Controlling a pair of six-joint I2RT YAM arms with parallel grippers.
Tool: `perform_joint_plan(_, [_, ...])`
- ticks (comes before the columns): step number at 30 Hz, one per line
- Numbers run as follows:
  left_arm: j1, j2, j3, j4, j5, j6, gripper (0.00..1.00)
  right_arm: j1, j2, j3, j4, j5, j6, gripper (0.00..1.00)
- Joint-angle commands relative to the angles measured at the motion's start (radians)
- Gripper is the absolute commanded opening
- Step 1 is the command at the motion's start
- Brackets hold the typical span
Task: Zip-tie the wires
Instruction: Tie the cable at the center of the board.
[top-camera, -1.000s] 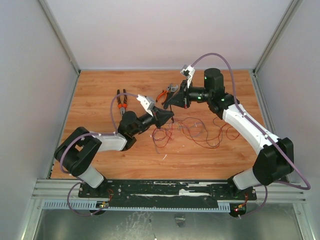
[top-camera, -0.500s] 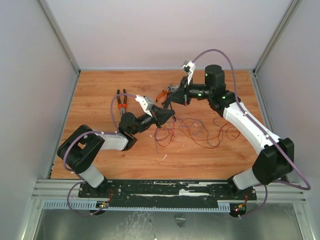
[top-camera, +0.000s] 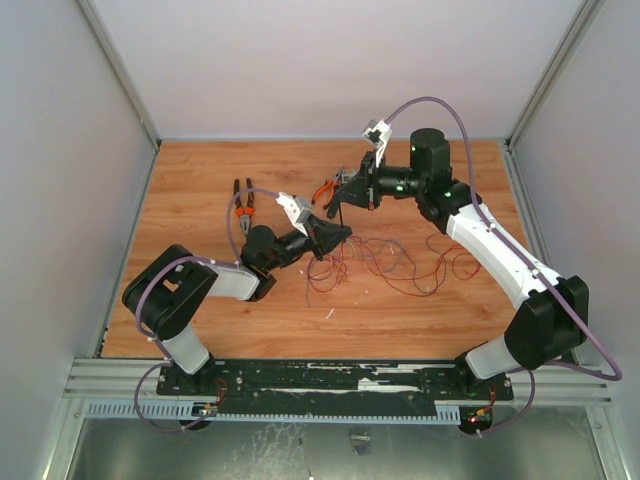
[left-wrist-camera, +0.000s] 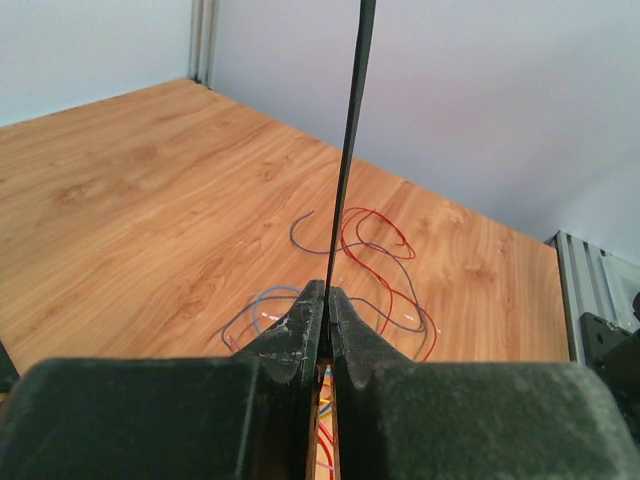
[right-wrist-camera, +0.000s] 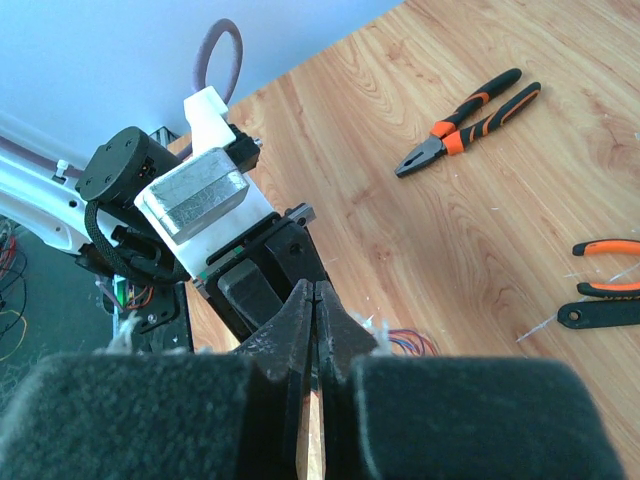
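Above the middle of the table (top-camera: 420, 320), the zip tie (left-wrist-camera: 350, 130) stands up thin and straight. Its lower end is pinched in the left gripper (left-wrist-camera: 327, 292), whose jaws are squeezed right down onto the strip. Its top runs out of the left wrist view. Below it the wires (top-camera: 405, 262) sprawl in red and dark loops on the wood, from under the left gripper out to the right.

Against a second ago, the left arm's elbow has swung inward to the right, and the right wrist has edged toward the back.

The right gripper (right-wrist-camera: 316, 292) sits just above the left one with its fingers pressed fully together. Whether the strip's top is between them, can't tell. Orange-handled pliers (top-camera: 242, 203) lie off to the left, and a second pair (top-camera: 322, 190) lies near the right gripper.
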Motion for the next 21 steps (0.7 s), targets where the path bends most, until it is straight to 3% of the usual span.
perform_joint_plan(1, [0.001,0.018,-0.015,0.016,0.022,0.001,0.09,0.006,0.001,0.048,0.042,-0.024,0.014,0.0])
perform_joint_plan(21, [-0.014,0.054,-0.068,0.058,0.019,0.004,0.08,0.008,0.045,0.228,0.011,-0.034,0.035,0.0])
